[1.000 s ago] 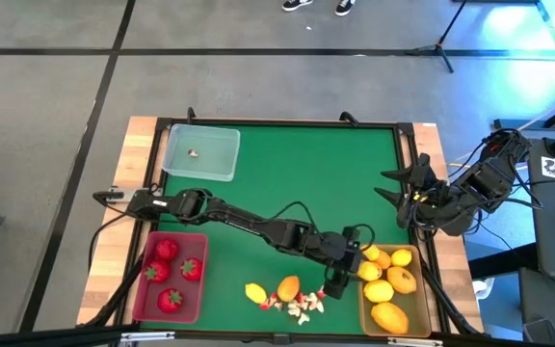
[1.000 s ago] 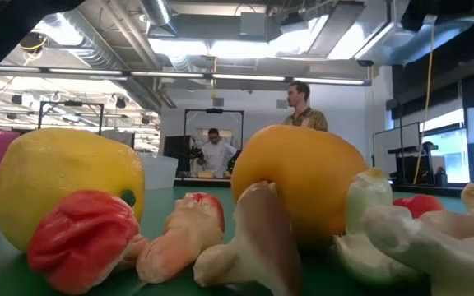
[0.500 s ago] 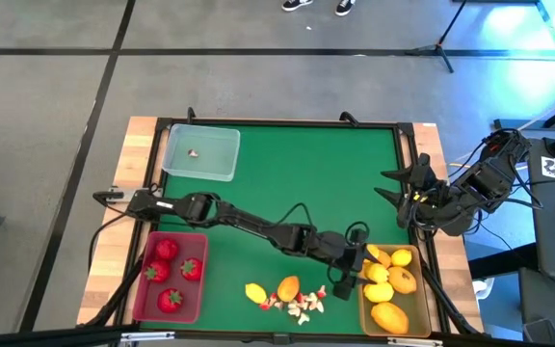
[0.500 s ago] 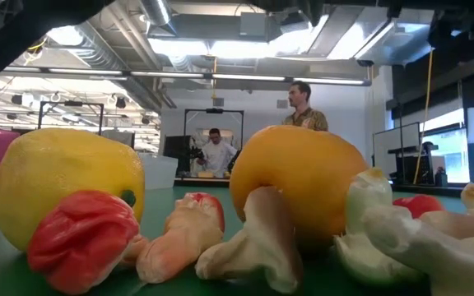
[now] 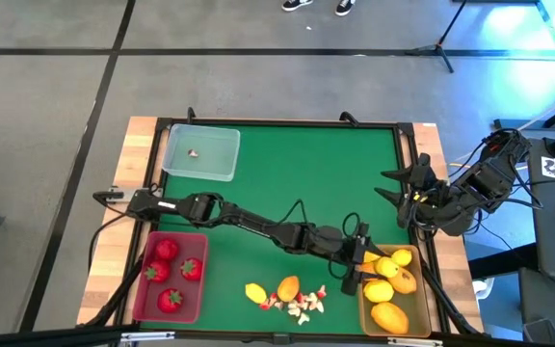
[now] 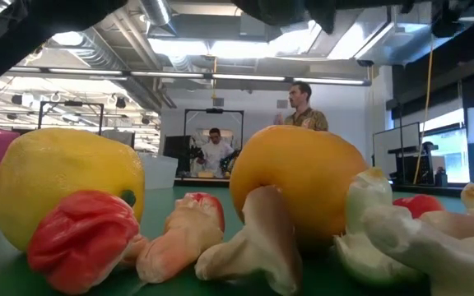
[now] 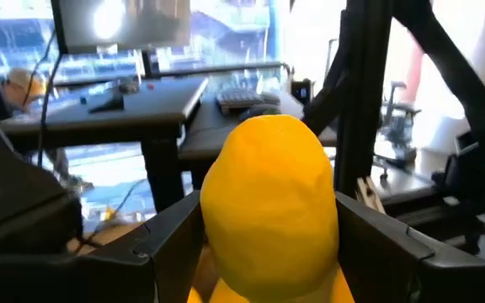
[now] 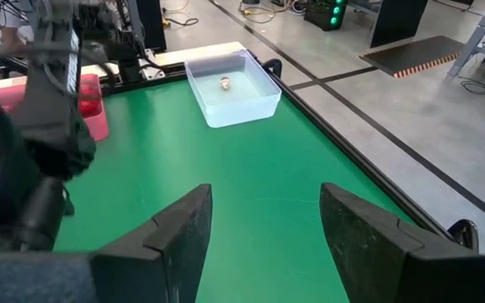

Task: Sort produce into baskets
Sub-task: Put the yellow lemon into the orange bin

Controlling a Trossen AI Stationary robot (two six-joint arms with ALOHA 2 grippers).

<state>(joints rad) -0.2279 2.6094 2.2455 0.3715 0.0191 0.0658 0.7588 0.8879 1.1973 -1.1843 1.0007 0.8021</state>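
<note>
While the left gripper [image 5: 358, 261] hangs at the left edge of the tan basket [image 5: 422, 306], its jaws are clamped on an orange-yellow mango [image 7: 269, 204]. Letting go too soon could drop it on the rim or on the lemons [image 5: 386, 289] already piled there, so it rolls back onto the green surface [image 5: 297, 173]. The right gripper [image 8: 263, 220] waits at the right edge with jaws spread. Tomatoes [image 5: 167, 274] sit in the red basket [image 5: 139, 303]; more pieces [image 5: 287, 294] remain loose.
</note>
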